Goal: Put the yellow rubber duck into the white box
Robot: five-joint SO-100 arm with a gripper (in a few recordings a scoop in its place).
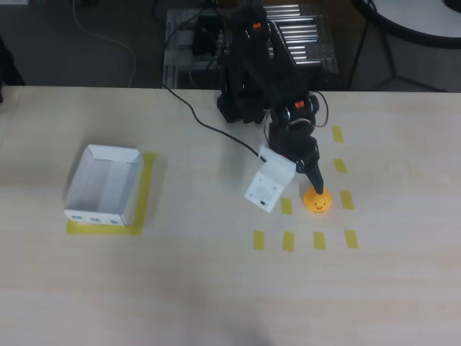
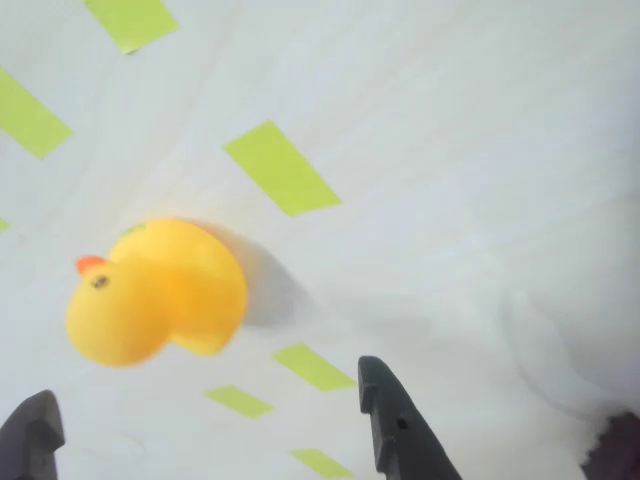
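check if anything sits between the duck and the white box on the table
Nothing visible does. The yellow rubber duck sits right of the white box in the overhead view, with bare table between; the open gripper is at the duck.

This is looking like a robotics lab or test room. A pale wooden table is carrying taped yellow position markers, while cables and a metal rack are sitting behind it.
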